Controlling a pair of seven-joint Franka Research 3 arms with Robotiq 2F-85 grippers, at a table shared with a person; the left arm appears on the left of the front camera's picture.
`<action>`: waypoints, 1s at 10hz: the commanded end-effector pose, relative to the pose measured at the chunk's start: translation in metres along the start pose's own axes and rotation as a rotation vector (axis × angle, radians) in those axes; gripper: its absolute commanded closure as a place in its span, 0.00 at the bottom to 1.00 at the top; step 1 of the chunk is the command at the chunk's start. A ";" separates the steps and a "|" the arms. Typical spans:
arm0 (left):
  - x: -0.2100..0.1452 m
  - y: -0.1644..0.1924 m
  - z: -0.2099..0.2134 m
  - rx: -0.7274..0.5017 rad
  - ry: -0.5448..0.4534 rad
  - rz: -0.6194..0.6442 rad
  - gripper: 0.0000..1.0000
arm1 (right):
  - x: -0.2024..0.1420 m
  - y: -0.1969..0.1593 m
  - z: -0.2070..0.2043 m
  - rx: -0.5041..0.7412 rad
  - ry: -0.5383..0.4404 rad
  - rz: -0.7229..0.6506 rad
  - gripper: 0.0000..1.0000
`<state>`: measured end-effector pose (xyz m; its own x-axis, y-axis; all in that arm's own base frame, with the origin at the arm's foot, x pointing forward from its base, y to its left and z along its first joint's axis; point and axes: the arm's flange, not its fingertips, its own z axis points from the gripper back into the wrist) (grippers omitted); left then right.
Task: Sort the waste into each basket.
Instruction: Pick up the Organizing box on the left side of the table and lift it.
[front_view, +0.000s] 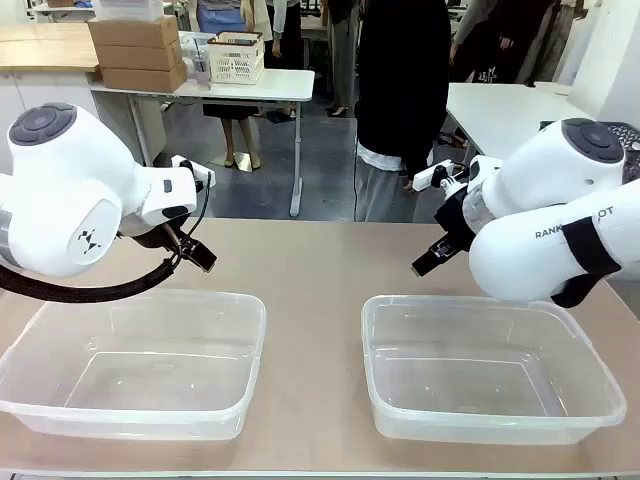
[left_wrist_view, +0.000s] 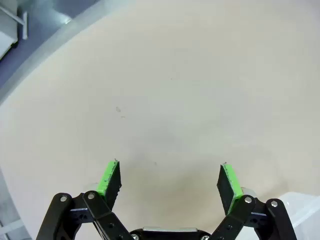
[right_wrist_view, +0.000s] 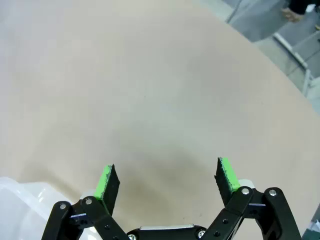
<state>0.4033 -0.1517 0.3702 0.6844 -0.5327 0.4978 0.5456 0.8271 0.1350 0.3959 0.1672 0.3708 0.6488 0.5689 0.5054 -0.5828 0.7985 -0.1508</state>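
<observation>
— Progress on sorting?
— None is judged made: left tub (front_view: 150, 297) and right tub (front_view: 460, 301) are seen empty, side by side on the table (front_view: 310, 260).
— Grippers?
— Both are held spread, nothing pinched: left gripper (left_wrist_view: 170, 177) and right gripper (right_wrist_view: 167, 177), above the table behind the tubs.

I'm looking at a plain beige worktop (front_view: 310, 265) with a matte surface. Two clear plastic tubs sit directly on it near my edge, side by side with a gap between: the left tub (front_view: 140, 297) and the right tub (front_view: 470, 301). Both are upright, and the worktop shows through their bottoms.
</observation>
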 end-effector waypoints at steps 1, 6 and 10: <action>0.000 0.000 0.000 0.000 0.000 0.000 0.00 | 0.000 0.000 0.000 0.000 0.000 0.000 0.00; 0.000 0.000 0.000 0.000 0.000 0.000 0.00 | 0.000 0.000 0.000 0.000 0.000 0.000 0.00; 0.000 0.000 0.000 0.000 0.000 0.000 0.00 | 0.000 0.000 0.000 0.000 0.000 0.000 0.00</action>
<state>0.4032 -0.1521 0.3702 0.6842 -0.5330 0.4978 0.5459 0.8269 0.1350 0.3959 0.1673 0.3707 0.6485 0.5696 0.5050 -0.5832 0.7981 -0.1513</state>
